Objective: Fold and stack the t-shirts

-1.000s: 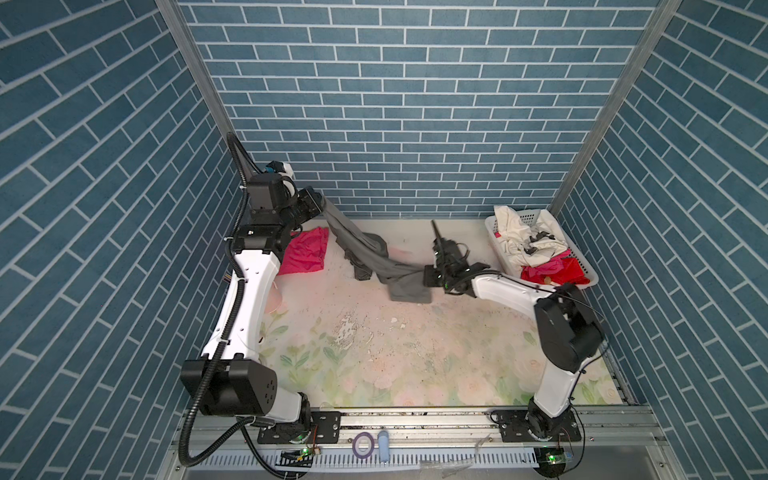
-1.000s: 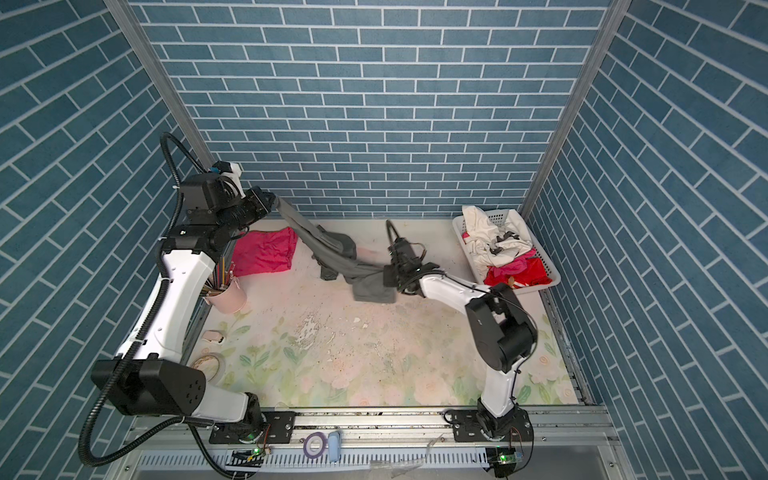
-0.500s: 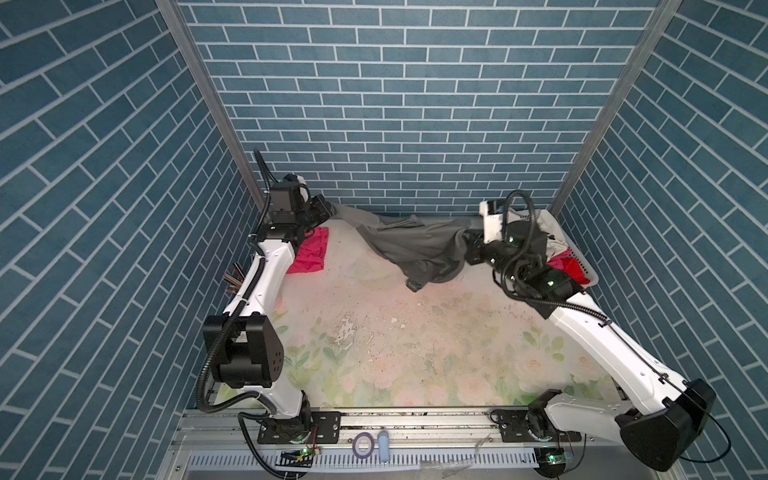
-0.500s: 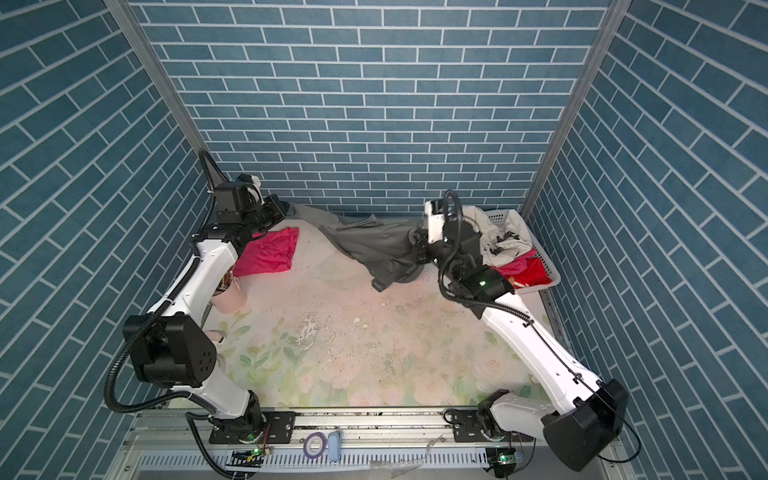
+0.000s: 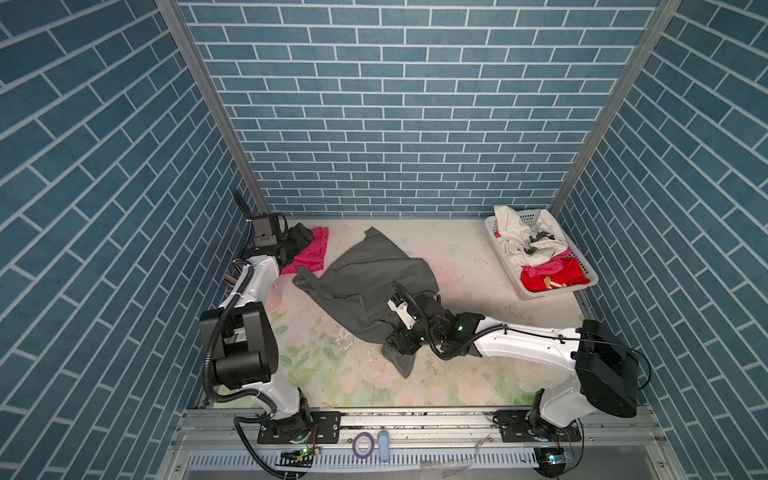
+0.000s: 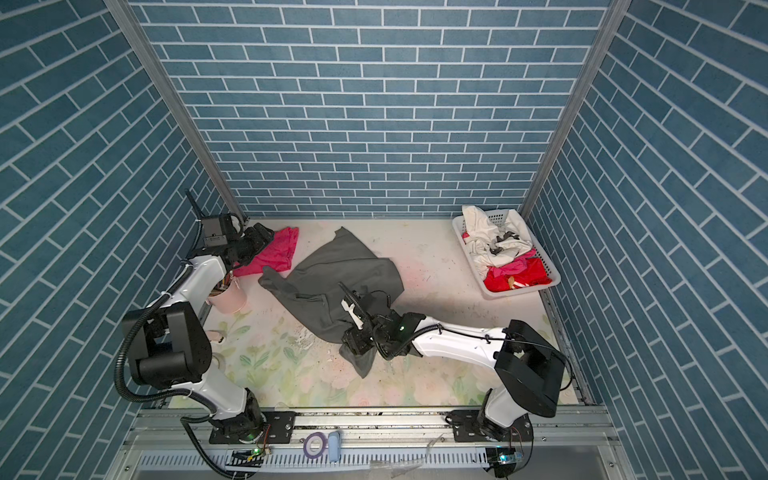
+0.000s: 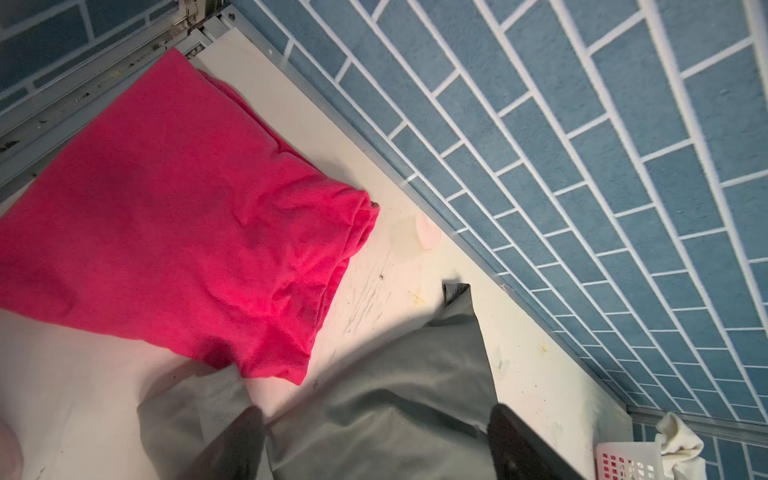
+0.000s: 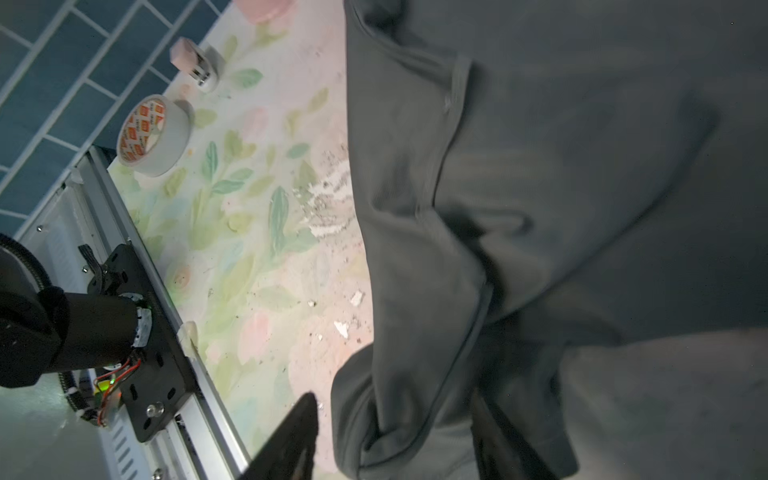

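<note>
Seemingly, the folded hot pink cloth t-shirt [image 5: 309, 257] is lying upper left on the table [image 5: 457, 266] while the large dark grey t-shirt [image 5: 370, 286] is sprawling unfolded mid-frame, left fingers [image 7: 245, 440] and right fingers [image 8: 286, 440] both hanging released.

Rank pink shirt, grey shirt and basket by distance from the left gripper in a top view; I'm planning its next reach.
1. Pink shirt, right beside the left gripper, back left.
2. Grey shirt, mid-table.
3. Basket, back right corner.
</note>
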### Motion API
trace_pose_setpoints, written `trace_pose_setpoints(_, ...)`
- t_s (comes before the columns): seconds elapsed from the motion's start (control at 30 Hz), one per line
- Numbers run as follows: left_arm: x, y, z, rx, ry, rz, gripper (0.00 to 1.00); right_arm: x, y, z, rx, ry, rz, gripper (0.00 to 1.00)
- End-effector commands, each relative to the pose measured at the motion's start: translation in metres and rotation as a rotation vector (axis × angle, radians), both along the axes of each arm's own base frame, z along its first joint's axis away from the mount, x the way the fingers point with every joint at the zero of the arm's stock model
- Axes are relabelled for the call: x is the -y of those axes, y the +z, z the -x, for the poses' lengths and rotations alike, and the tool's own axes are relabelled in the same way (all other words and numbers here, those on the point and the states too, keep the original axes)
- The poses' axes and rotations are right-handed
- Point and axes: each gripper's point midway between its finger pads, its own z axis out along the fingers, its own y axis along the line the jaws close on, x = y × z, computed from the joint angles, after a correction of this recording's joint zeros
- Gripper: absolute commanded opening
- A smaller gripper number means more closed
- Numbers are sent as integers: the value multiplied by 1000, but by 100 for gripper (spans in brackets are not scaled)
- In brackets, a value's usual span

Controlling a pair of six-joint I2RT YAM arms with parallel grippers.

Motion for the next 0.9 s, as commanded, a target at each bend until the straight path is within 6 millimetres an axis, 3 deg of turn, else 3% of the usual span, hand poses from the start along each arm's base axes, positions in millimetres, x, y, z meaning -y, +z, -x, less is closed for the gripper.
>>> trace_pose_setpoints(0.0, 21, 32, 17, 58, -60, -26, 88, 27, 50, -35, 55, -108, -70, 78)
trace_pose_setpoints(0.1, 59, 25, 39, 36, -159, -11, 88, 68, 56, -81, 53, -243, -85, 91)
trace_pose_setpoints(0.17, 90, 13, 56, 17, -225, 5, 88, 88, 49, -111, 33, -322, -65, 92)
trace_pose_setpoints(0.23, 123, -5, 76, -15, -285, 43, 88, 101, 34, -142, 37, -376, -18, 93)
trace_pose_setpoints(0.33, 156, -30, 100, -53, -332, 100, 88, 114, 3, -182, 38, -428, 83, 93)
trace_pose_setpoints(0.43, 168, -53, 116, -101, -348, 89, 88, 115, -24, -215, -6, -439, 155, 93)
trace_pose_setpoints(0.53, 169, -75, 126, -171, -360, 39, 88, 102, -47, -235, -7, -402, 173, 92)
trace_pose_setpoints(0.67, 169, -97, 132, -239, -381, 1, 88, 87, -71, -248, -16, -360, 175, 89)
trace_pose_setpoints(0.87, 162, -120, 125, -335, -402, -94, 88, 72, -90, -251, -38, -312, 137, 67)
